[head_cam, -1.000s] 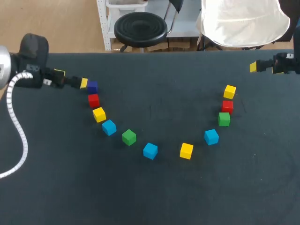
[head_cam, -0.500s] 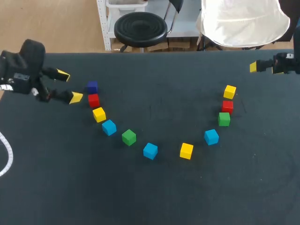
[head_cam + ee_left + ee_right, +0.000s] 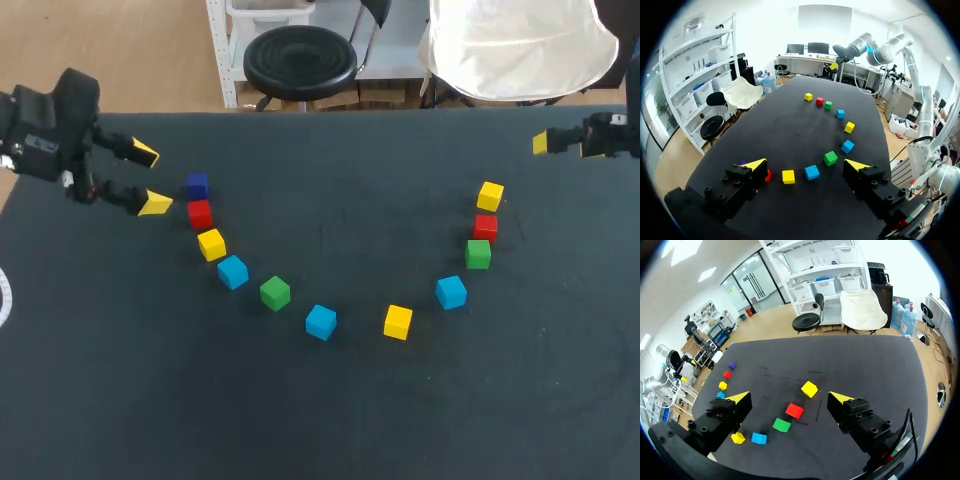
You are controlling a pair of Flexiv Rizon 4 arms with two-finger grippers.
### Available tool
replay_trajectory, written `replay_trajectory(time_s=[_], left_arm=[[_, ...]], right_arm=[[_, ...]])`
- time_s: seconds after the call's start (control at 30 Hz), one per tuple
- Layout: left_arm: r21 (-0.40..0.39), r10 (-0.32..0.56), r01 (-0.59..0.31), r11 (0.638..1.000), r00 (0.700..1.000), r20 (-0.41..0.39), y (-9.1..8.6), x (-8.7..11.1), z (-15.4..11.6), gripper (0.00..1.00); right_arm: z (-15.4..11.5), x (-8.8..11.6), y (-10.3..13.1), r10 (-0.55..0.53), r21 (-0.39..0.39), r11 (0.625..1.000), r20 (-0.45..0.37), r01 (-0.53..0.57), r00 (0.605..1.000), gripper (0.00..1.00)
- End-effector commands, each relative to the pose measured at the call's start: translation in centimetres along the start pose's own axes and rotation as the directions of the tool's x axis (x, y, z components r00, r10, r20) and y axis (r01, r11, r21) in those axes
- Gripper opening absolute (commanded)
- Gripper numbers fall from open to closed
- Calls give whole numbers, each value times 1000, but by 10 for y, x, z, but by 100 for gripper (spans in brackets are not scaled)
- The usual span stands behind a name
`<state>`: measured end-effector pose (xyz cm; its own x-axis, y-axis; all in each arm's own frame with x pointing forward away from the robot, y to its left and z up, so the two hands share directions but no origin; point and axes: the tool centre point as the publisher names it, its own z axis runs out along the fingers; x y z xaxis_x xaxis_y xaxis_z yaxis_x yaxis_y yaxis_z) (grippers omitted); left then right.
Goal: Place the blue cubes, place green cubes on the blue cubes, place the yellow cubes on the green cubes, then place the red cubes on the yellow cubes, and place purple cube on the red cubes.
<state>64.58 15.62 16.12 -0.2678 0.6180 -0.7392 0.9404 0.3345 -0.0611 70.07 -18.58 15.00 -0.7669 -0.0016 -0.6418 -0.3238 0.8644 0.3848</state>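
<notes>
Eleven cubes lie in a U-shaped row on the black table (image 3: 330, 180). Its left arm runs from a purple cube (image 3: 197, 185) through red (image 3: 200, 214) and yellow (image 3: 211, 244) to a blue cube (image 3: 232, 271) and a green cube (image 3: 275, 292). Further round come blue (image 3: 320, 322), yellow (image 3: 397, 322), blue (image 3: 451, 292), green (image 3: 478, 254), red (image 3: 485, 227) and yellow (image 3: 489, 196). My left gripper (image 3: 148, 179) is open and empty, just left of the purple cube. My right gripper (image 3: 548, 145) hangs open at the far right edge, above the row's right end (image 3: 809, 388).
In the left wrist view the near cubes, red (image 3: 768, 175), yellow (image 3: 788, 176) and blue (image 3: 812, 172), lie just ahead between the open fingers. The table inside the U and along the front edge holds nothing else.
My left gripper has drawn back from the purple cube to the left and turned, so both its fingers now show spread apart. The cubes and the right arm have not moved.
</notes>
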Motion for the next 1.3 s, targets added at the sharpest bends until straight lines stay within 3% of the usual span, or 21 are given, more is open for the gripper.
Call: replay_trajectory(time_s=[0.03, 0.17, 0.27, 0.4, 0.57, 0.8, 0.93, 1.3], left_arm=[[28, -1, 1, 1000, 1000, -8, 4, -2, 1, 100], [28, -1, 1, 1000, 1000, -8, 4, -2, 1, 100], [51, 65, -71, 996, 992, 105, -10, -24, 15, 100], [195, 242, -272, 942, 956, 164, -38, -44, 44, 100], [308, 310, -352, 884, 934, 179, -37, -54, 71, 100], [249, 384, -377, 892, 923, 23, -8, -55, 82, 100], [177, 367, -354, 918, 929, -43, 8, -51, 74, 100], [177, 367, -354, 918, 929, -43, 8, -51, 74, 100]], right_arm=[[0, 0, 1, 1, 4, 1000, 1, -1, 1000, 100], [0, 0, 1, 1, 4, 1000, 1, -1, 1000, 100], [0, 0, 1, 1, 4, 1000, 1, -1, 1000, 100], [0, 0, 1, 1, 4, 1000, 1, -1, 1000, 100], [0, 0, 1, 1, 4, 1000, 1, -1, 1000, 100], [0, 0, 1, 1, 4, 1000, 1, -1, 1000, 100], [0, 0, 1, 1, 4, 1000, 1, -1, 1000, 100], [0, 0, 1, 1, 4, 1000, 1, -1, 1000, 100]])
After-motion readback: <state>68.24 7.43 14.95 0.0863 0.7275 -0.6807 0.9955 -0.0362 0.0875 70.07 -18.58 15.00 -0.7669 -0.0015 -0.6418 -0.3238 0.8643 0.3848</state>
